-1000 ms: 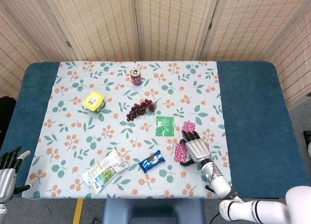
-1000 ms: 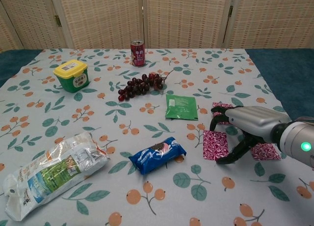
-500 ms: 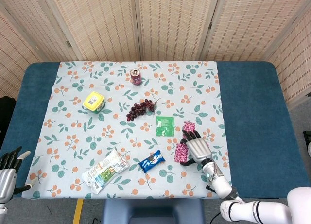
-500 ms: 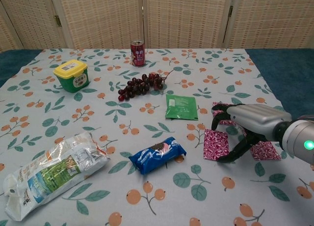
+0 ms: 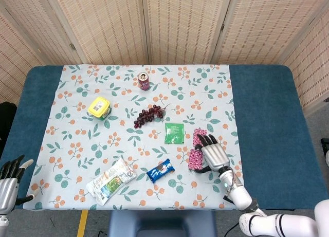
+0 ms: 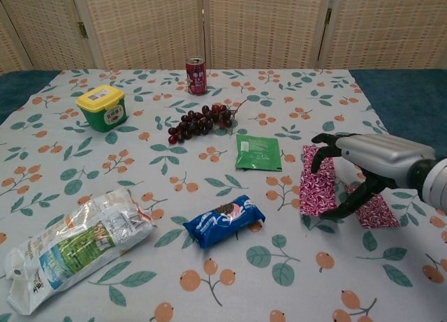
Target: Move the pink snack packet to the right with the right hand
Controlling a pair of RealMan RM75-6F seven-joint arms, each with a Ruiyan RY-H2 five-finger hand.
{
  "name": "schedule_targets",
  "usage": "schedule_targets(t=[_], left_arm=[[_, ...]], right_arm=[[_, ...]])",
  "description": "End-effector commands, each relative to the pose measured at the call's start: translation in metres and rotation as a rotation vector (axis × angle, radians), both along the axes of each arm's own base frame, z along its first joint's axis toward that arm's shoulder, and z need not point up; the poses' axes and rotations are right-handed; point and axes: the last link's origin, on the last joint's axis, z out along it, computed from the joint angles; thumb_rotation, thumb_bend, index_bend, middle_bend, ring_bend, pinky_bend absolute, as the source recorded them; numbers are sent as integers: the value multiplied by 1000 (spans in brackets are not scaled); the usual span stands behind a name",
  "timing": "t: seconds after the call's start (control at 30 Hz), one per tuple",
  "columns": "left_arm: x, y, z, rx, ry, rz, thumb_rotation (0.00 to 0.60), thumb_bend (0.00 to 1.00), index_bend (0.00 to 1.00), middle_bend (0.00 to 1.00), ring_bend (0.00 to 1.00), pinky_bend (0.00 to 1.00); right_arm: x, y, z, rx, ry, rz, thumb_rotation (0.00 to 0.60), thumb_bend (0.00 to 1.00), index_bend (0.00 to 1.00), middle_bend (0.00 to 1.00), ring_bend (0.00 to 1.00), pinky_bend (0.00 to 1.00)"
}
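The pink snack packet (image 6: pixel 316 191) (image 5: pixel 195 158) is held just above the floral tablecloth, right of centre near the front. My right hand (image 6: pixel 364 165) (image 5: pixel 214 153) grips it from above, dark fingers hooked over its far edge and thumb under its near side. The packet's left end stands tilted up off the cloth, and another pink packet shows to the right under the hand. My left hand (image 5: pixel 7 183) hangs off the table's front left corner with fingers apart, holding nothing.
Just left of the packet are a green sachet (image 6: pixel 258 151) and a blue cookie pack (image 6: pixel 225 220). A grape bunch (image 6: pixel 200 122), red can (image 6: pixel 196 75), yellow-lidded tub (image 6: pixel 102 106) and large white bag (image 6: pixel 73 246) sit further left. Bare blue tabletop (image 5: pixel 267 129) lies to the right.
My right hand has shifted to the right with the pink packet, and the packet's left end has lifted from flat to tilted. The left hand has stayed put.
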Motion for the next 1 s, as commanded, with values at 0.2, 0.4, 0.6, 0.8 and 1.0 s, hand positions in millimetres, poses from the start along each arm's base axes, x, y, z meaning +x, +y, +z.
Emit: schedule_targets(t=[0.2,0.4,0.6,0.8,1.0], left_arm=[[4,1,0,0,3,-9,600,239,184,69,79,0],[10,1,-2,-6,7,-19,600,239,183,69,79,0],[14,1,-1,-6,13,-20,600,239,184,69,79,0],[15,0,0,-4,16,-16,600,239,184,69,79,0],[15,-1,0,-2,18,-8,600,239,183,69,78,0]], right_arm=[[-33,6,37,-24,30,-5,420,156,291,50,0,0],[-51,6,42,0,48,23,416,156,291,50,0,0],[-64,2,37,17,56,45,410,156,291,50,0,0],[-68,-1,30,35,65,72,406,155,291,50,0,0],[-71,-3,27,37,68,81,405,156,291,50,0,0]])
